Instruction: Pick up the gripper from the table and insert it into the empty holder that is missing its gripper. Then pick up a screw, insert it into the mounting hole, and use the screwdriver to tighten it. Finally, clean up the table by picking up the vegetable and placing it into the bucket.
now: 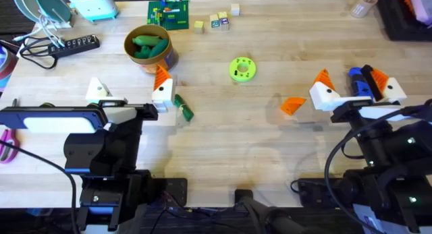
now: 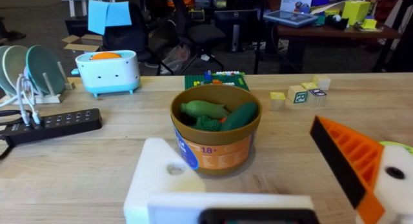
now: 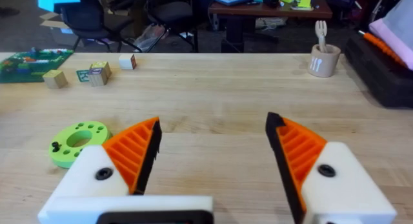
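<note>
Closest beneath us, our left gripper (image 1: 128, 94) rests spread wide near the table's (image 1: 223, 146) left side, one white holder (image 1: 99, 90) bare and the other still carrying its orange pad, with the tan bucket (image 1: 150, 46) just beyond it and the dark green vegetable (image 1: 183, 107) lying just beside that padded finger. Our right gripper (image 1: 356, 85) is also spread and holds nothing; the blue screwdriver (image 1: 358, 81) lies between its fingers, and the loose orange gripper (image 1: 293, 105) lies near its inner finger.
</note>
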Controlling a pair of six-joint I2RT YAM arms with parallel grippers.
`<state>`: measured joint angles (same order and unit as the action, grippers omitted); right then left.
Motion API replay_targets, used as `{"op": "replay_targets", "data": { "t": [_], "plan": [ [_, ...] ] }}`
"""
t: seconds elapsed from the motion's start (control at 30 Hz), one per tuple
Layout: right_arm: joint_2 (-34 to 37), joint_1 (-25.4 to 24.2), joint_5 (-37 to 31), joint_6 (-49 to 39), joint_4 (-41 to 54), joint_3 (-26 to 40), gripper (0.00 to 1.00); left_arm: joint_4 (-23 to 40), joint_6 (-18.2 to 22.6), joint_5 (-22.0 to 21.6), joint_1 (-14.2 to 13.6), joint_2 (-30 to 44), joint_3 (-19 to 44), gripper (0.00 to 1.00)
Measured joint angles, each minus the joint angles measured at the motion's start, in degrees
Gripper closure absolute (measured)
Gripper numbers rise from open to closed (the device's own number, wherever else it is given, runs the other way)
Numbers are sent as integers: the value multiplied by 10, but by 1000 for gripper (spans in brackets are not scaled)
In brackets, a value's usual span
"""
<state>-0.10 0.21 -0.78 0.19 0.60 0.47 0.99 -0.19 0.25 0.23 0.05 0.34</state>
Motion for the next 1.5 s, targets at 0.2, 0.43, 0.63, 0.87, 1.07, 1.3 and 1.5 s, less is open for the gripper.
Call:
{"op": "replay_targets", "data": {
  "t": [0.2,0.43,0.63,0.87,1.07,1.3,1.5],
  "plan": [
    [0,0,0,0,2,0,11,0,2,0,0,0,0,8],
    [0,0,1,4,-18,-1,11,-2,2,0,0,0,1,8],
    [14,0,0,31,110,56,12,123,5,-1,0,15,83,8],
    [127,0,-5,32,297,259,11,387,8,-29,0,176,363,8],
    [260,0,-2,32,380,391,11,573,8,-28,0,359,568,9],
    [343,0,49,32,344,412,11,625,8,-6,0,463,628,9],
    [354,0,67,32,342,412,11,629,-66,83,0,525,626,7]
  ]
}}
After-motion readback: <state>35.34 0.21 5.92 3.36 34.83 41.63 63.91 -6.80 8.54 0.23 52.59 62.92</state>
